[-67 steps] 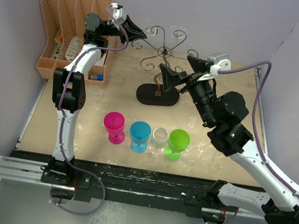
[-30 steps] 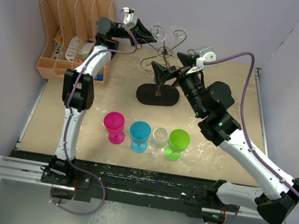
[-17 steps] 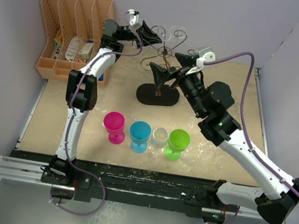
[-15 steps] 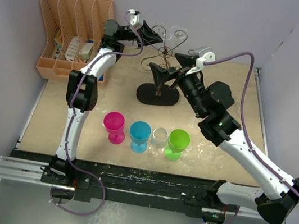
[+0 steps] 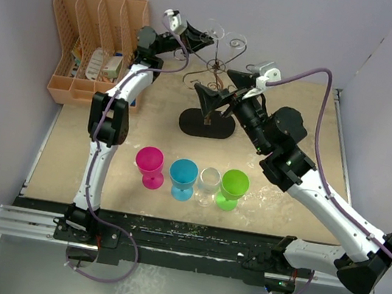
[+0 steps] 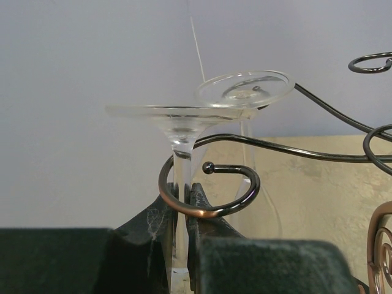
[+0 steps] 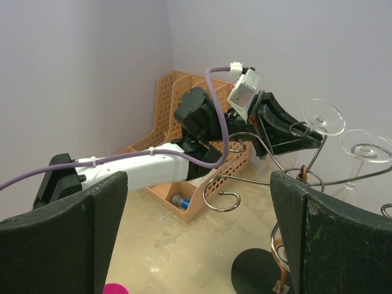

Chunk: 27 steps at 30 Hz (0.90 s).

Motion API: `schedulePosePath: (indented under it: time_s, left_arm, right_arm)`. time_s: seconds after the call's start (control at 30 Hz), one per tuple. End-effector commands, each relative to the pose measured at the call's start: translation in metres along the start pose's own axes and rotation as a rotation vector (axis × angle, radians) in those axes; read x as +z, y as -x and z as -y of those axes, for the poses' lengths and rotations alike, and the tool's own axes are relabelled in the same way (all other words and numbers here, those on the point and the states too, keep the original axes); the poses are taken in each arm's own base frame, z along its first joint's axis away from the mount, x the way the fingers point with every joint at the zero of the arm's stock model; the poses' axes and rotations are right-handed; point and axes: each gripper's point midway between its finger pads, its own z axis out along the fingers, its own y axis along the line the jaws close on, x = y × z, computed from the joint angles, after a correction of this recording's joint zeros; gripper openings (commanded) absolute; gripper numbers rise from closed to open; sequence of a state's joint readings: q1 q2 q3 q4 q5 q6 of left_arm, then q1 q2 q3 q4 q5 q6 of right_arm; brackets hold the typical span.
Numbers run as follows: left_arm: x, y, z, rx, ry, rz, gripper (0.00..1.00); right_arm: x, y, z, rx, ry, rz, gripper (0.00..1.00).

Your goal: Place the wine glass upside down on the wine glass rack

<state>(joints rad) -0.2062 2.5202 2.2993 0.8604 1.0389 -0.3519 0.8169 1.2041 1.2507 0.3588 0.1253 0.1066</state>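
You have the wine glass (image 6: 182, 165) foot-up, its stem pinched in the left gripper (image 6: 182, 205), whose fingers are drawn narrow on it. The stem sits in the curl of a scroll arm at the far left of the wine glass rack (image 6: 211, 212). A second clear glass (image 6: 245, 89) hangs just to the right. Your right gripper (image 5: 223, 95) stands wide and holds nothing, just beside the rack's stem. Nearer you, a pink glass (image 5: 150, 160), blue glass (image 5: 184, 171), small clear glass (image 5: 209, 180) and green glass (image 5: 235, 184) stand in a row.

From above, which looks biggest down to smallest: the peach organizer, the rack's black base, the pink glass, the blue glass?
1. Peach organizer
2. Rack's black base
3. Pink glass and blue glass: they look about the same, so no ranking.
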Motion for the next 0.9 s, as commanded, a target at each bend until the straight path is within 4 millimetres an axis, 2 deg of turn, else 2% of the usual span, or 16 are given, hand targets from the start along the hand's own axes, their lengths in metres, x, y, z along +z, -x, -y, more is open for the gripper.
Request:
schedulePosePath:
  time_s: [0.0,0.23,0.47,0.5,0.6,0.67,0.77,0.87]
  left_arm:
    - [-0.005,0.042,-0.021,0.111,0.066,0.084,0.0]
    - [-0.02,0.052,-0.012,0.119,0.03,0.084,0.0]
    - [-0.024,0.046,0.007,0.111,-0.043,0.044,0.0]
    - [-0.025,0.045,0.009,0.109,-0.045,0.041,0.05]
    - [-0.026,0.043,0.012,0.105,-0.048,0.034,0.32]
    - [-0.026,0.044,0.012,0.104,-0.047,0.033,0.43]
    - [-0.026,0.047,0.013,0.101,-0.043,0.032,0.55]
    - [-0.026,0.051,0.015,0.106,-0.047,0.027,0.57]
  right_arm:
    - [0.002,0.034,-0.005,0.012,0.029,0.091,1.0]
    - [0.006,0.025,-0.006,0.012,0.033,0.074,1.0]
    - [0.005,0.024,-0.007,0.02,0.035,0.079,1.0]
    - [0.005,0.025,-0.006,0.021,0.035,0.08,1.0]
    - [0.003,0.025,-0.006,0.025,0.035,0.08,1.0]
    - [0.002,0.025,-0.006,0.026,0.035,0.083,1.0]
    - [0.001,0.025,-0.006,0.027,0.035,0.085,1.0]
    - [0.0,0.026,-0.006,0.027,0.037,0.086,1.0]
